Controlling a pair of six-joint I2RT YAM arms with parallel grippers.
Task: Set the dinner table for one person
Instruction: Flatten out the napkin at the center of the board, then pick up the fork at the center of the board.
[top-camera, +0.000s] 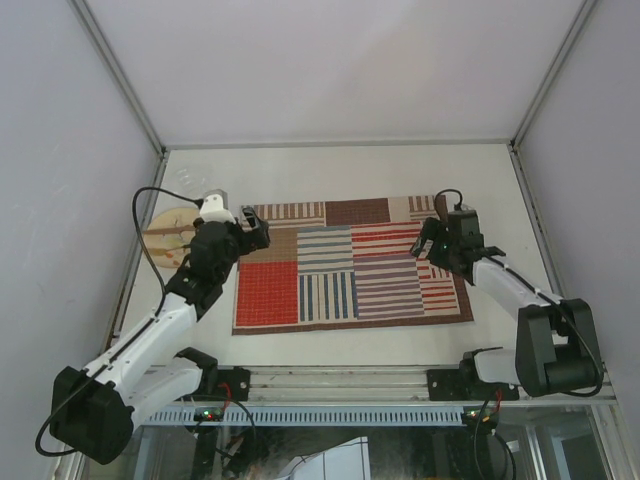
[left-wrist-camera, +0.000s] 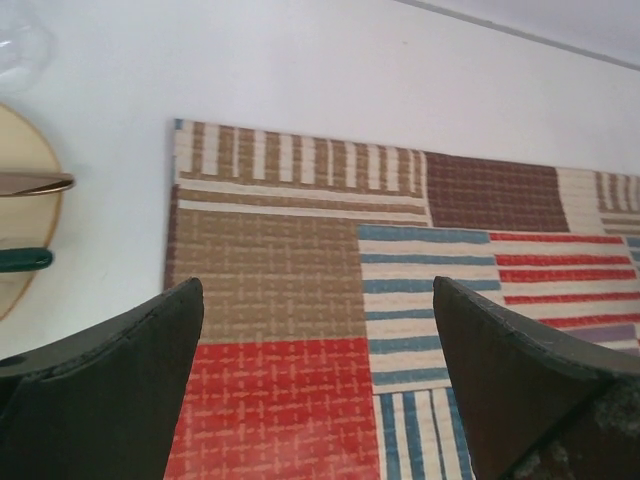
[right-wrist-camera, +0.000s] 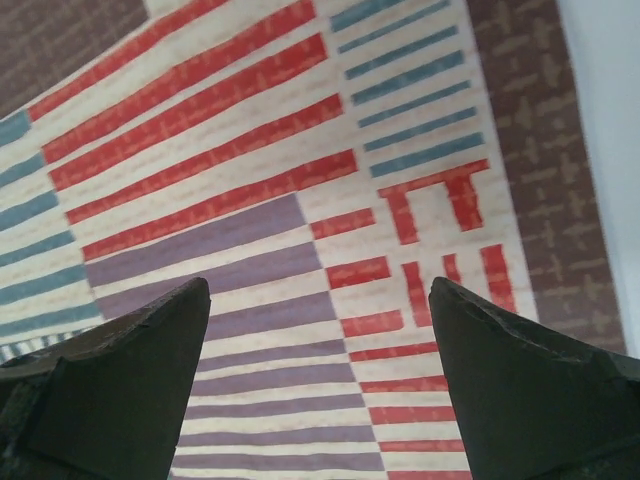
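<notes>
Dinner table (top-camera: 340, 170): 1 matte white top filling the workspace beneath the striped placemat (top-camera: 330, 290) and a plate (top-camera: 160, 228) at left; judged rigid, heavy, smooth, with no place to grasp, only to load; left gripper (top-camera: 252, 228) and right gripper (top-camera: 430, 242) both spread wide, empty.

dinner table (top-camera: 330, 345) – flat matte white rectangle, aluminium-railed edges – under striped placemat (top-camera: 345, 265)

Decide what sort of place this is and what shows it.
Probably a robot lab test cell, not a home: a white tabletop edged by aluminium rails, plain panel walls, and a placemat between the left arm and right arm.
</notes>
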